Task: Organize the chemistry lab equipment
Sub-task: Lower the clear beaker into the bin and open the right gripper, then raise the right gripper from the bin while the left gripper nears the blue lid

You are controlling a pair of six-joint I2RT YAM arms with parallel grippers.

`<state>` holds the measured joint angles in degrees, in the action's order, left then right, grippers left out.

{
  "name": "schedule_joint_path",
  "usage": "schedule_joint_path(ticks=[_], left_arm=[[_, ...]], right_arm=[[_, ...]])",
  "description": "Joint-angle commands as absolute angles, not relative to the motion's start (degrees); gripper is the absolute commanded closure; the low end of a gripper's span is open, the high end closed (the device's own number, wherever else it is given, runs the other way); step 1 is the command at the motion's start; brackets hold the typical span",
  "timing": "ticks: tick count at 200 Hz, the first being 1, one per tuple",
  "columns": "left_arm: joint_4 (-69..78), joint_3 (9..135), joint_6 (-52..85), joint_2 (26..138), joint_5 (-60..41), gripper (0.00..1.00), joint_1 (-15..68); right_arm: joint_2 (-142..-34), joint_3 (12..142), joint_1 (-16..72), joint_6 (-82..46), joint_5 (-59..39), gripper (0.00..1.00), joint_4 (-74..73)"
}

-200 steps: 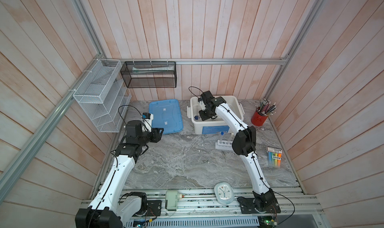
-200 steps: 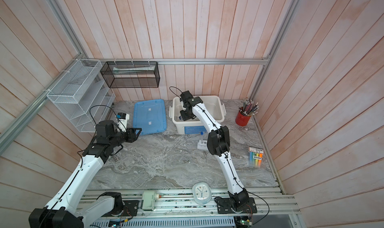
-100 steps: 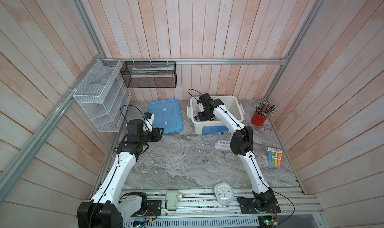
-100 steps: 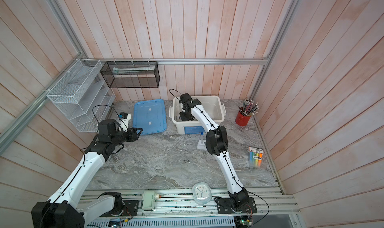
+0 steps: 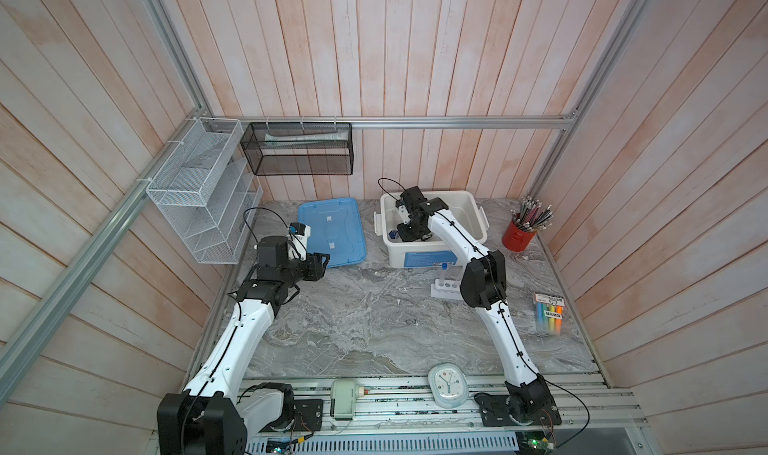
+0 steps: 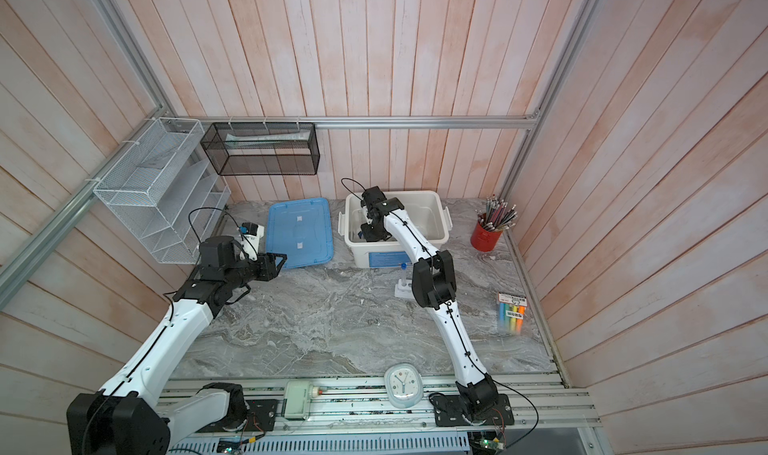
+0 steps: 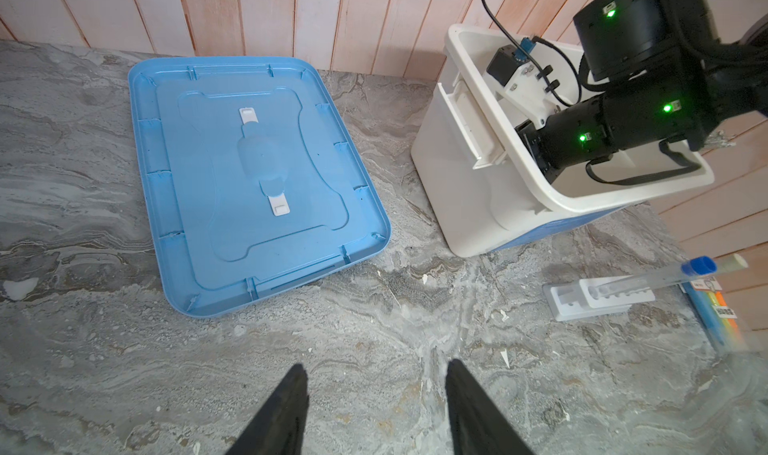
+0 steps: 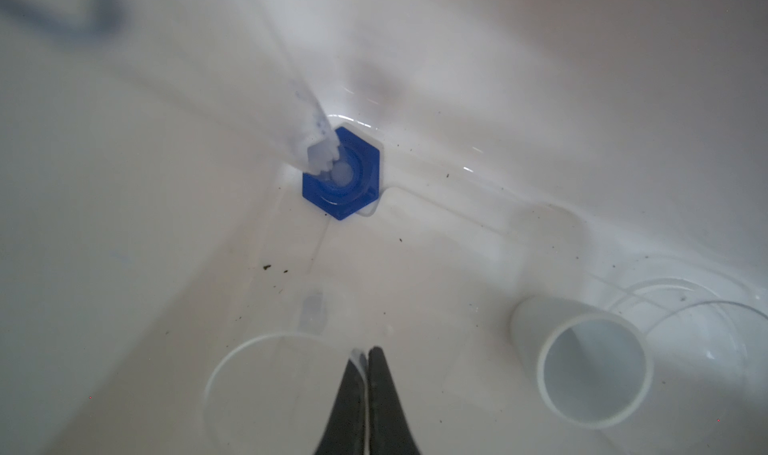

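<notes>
Deep in the white plastic bin (image 5: 449,193), the right pincer (image 8: 366,353) grips the clear round glass vessel (image 8: 270,390) by its rim; the left pincer (image 7: 376,365) hangs half-open, empty, over bare bench (image 5: 374,328).

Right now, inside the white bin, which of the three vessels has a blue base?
The clear cylinder: it alone stands on a blue hexagonal base. The white bowl and the clear round glass vessel show no blue.
</notes>
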<state>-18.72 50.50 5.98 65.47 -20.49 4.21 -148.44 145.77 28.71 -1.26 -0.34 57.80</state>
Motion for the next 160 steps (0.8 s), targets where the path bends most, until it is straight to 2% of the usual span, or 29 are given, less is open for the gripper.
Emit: schedule_joint_path(ticks=[1, 93, 160], left_arm=[[-17.75, 52.21, 5.14, 65.92, -20.39, 0.44, 4.39], [-17.84, 51.95, 4.92, 65.55, -20.53, 0.44, 4.39], [-18.48, 52.73, 4.77, 62.70, -19.64, 0.44, 4.44]], right_arm=[[-150.29, 147.33, 28.55, -1.34, -1.49, 0.91, 57.37], [-149.65, 147.46, 28.53, -1.69, -1.85, 0.83, 57.61], [-144.47, 149.15, 28.52, -2.70, -1.61, 0.69, 58.78]])
